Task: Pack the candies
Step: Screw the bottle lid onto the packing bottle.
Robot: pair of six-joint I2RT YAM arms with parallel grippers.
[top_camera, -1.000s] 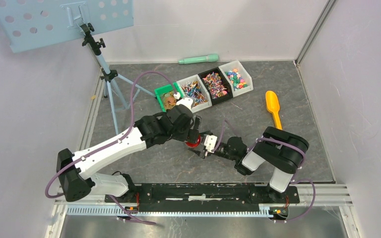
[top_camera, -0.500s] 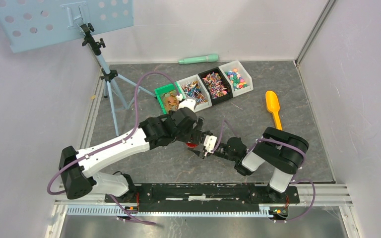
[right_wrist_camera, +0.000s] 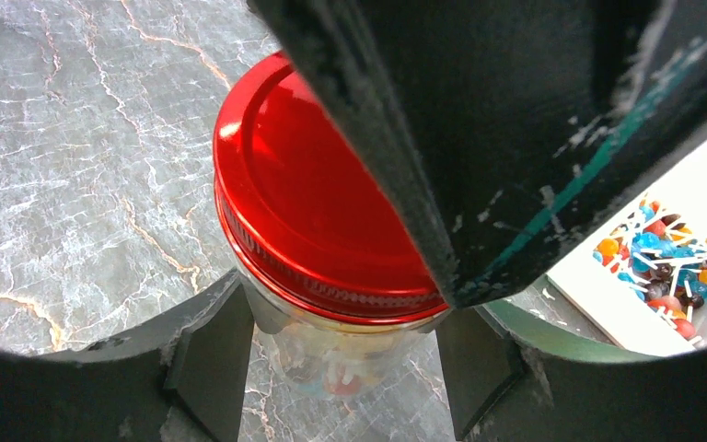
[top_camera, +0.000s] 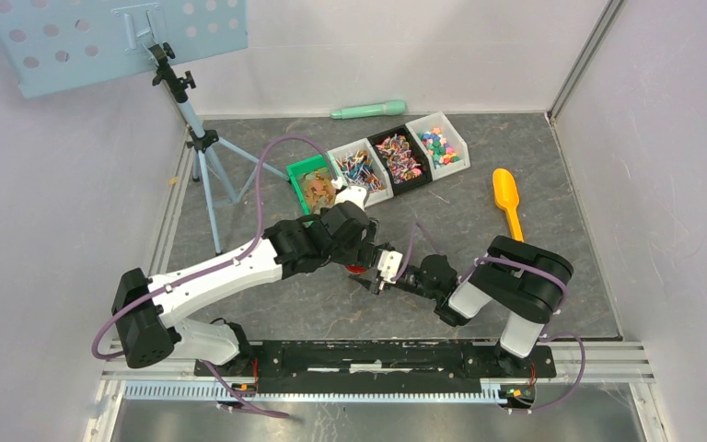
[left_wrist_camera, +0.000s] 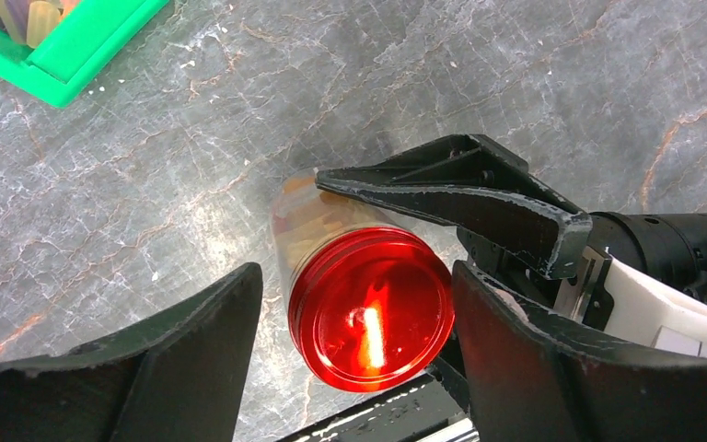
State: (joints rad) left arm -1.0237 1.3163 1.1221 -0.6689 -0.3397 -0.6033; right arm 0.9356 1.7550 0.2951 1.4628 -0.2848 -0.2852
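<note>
A clear jar [right_wrist_camera: 331, 354] with a red lid [right_wrist_camera: 304, 221] stands on the grey table and holds some candies [right_wrist_camera: 342, 376]. My right gripper [right_wrist_camera: 341, 322] is shut on the jar's glass just under the lid; in the top view it [top_camera: 375, 277] reaches in from the right. My left gripper [left_wrist_camera: 357, 281] is open and hangs over the lid [left_wrist_camera: 370, 318], one finger on each side and a gap on the left. From above it [top_camera: 361, 256] hides most of the lid [top_camera: 356, 269]. More candies [top_camera: 399, 155] fill the bins at the back.
A green bin [top_camera: 309, 168], a white bin [top_camera: 376, 183], a black bin [top_camera: 414, 182] and another white bin [top_camera: 461, 145] stand in a row behind the jar. A yellow scoop [top_camera: 506, 197] lies to the right, a mint-green cylinder [top_camera: 368, 110] at the back wall, a tripod [top_camera: 200, 140] at the left.
My left arm has shifted a little to the right, over the jar, and now covers more of the red lid. The right arm and the jar have not moved.
</note>
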